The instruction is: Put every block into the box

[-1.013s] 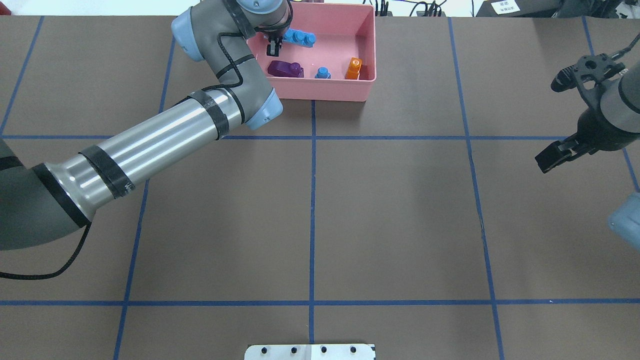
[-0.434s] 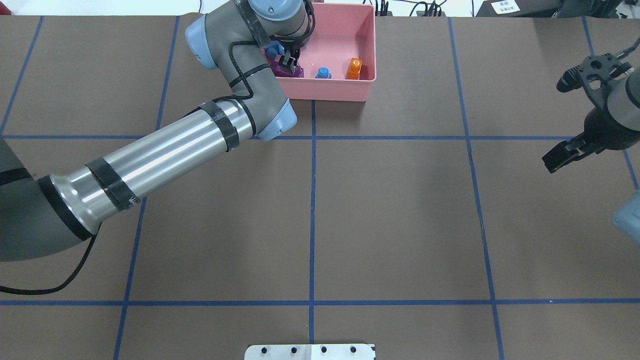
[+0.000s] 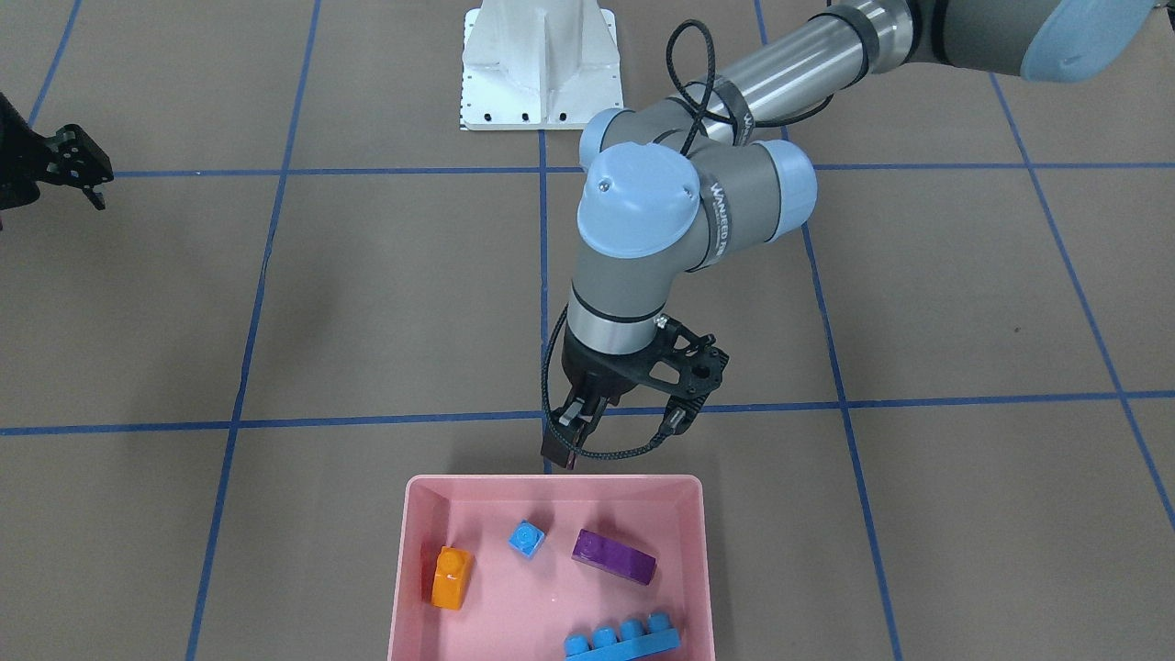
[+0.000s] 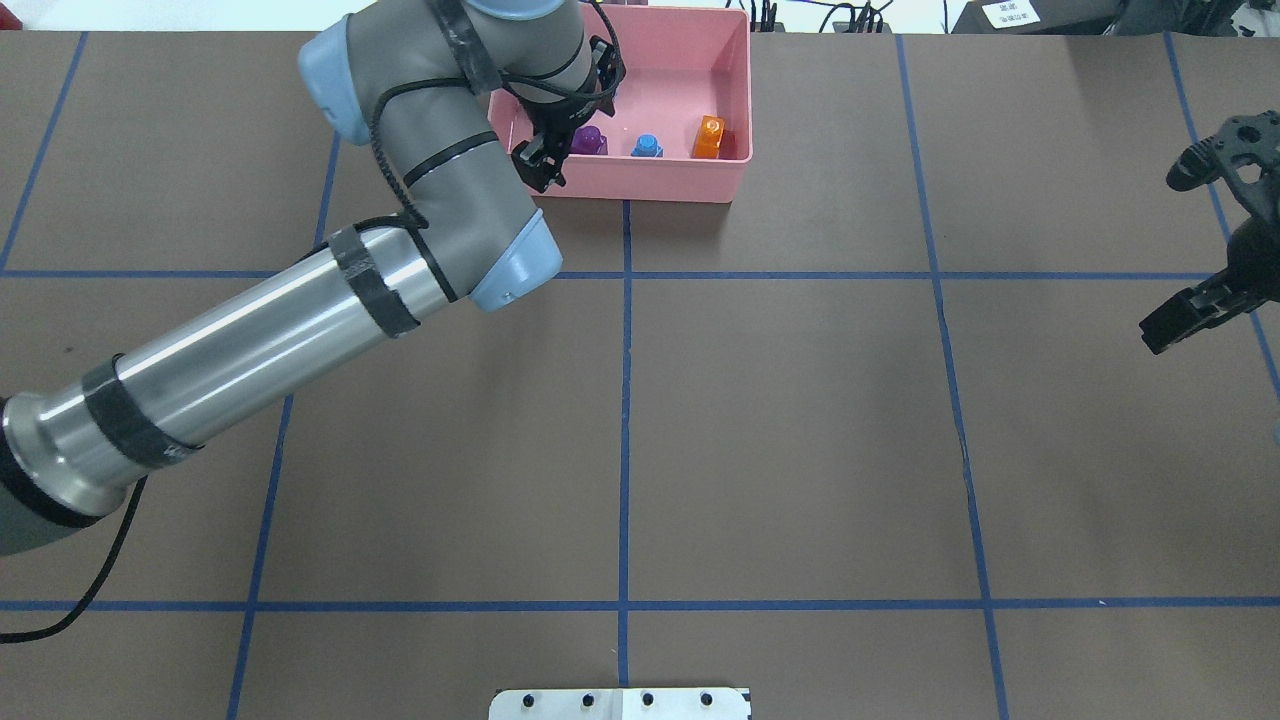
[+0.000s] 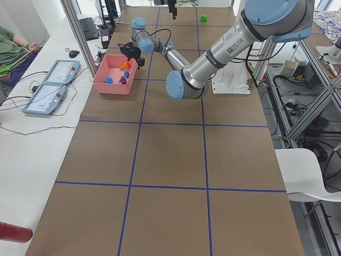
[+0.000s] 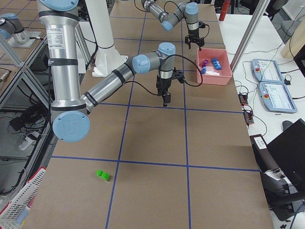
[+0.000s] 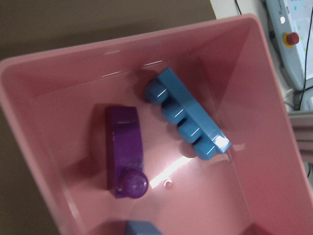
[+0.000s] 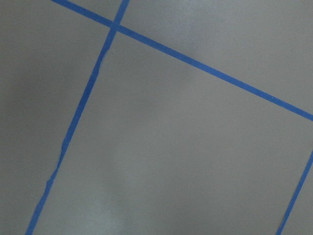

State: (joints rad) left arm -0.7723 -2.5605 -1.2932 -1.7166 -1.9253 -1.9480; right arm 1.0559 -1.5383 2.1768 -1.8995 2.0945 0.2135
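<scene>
**Four blocks in the pink box, one green block out on the table**

The pink box (image 3: pixel 551 487) sits at the far edge of the table from the robot, near the middle of that edge. Inside it lie four blocks. The orange block (image 3: pixel 452 576) is against one side wall. The small blue one-stud block (image 3: pixel 526 538) is just beside it toward the middle. The purple block (image 3: pixel 613 556) lies flat on the floor of the box, apart from the others. The long blue four-stud block (image 3: pixel 623 637) rests along the wall farthest from the robot, tipped onto its side in the left wrist view, studs facing the purple block.

The left gripper (image 3: pixel 560 445) hangs just over the box's near wall, on the robot's side of it. Its fingers are wide apart and nothing is between them.

The green two-stud block (image 6: pixel 102 175) lies alone on the brown table toward the end on the robot's right, well apart from the box and from both arms.

The right gripper (image 4: pixel 1170 325) hangs over bare table near the right-hand edge. It carries nothing, and its jaws are wide open. Its wrist camera shows only brown surface and blue tape lines (image 8: pixel 195 63).
</scene>
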